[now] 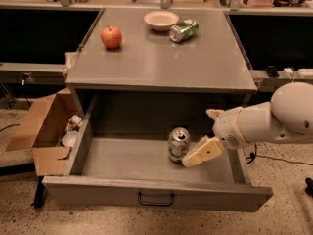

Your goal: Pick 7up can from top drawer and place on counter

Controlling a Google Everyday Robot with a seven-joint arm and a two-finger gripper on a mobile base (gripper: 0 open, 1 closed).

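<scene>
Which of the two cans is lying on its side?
The green can on the counter, beside the bowl; the 7up can stands upright in the top drawer, next to the gripper.

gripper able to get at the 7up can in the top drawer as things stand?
Probably yes. The drawer is pulled out, the can stands upright with nothing else near it, and the open gripper sits inside the drawer right beside the can, with nothing between them.

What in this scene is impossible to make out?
Camera view:
Small silvery-white 7up can in the wide grey metal top drawer: the cream gripper beside it, open, covers its lower right, so contact is unclear.
Brown cardboard box's contents: too small.
White robot arm: cut by right edge.
</scene>
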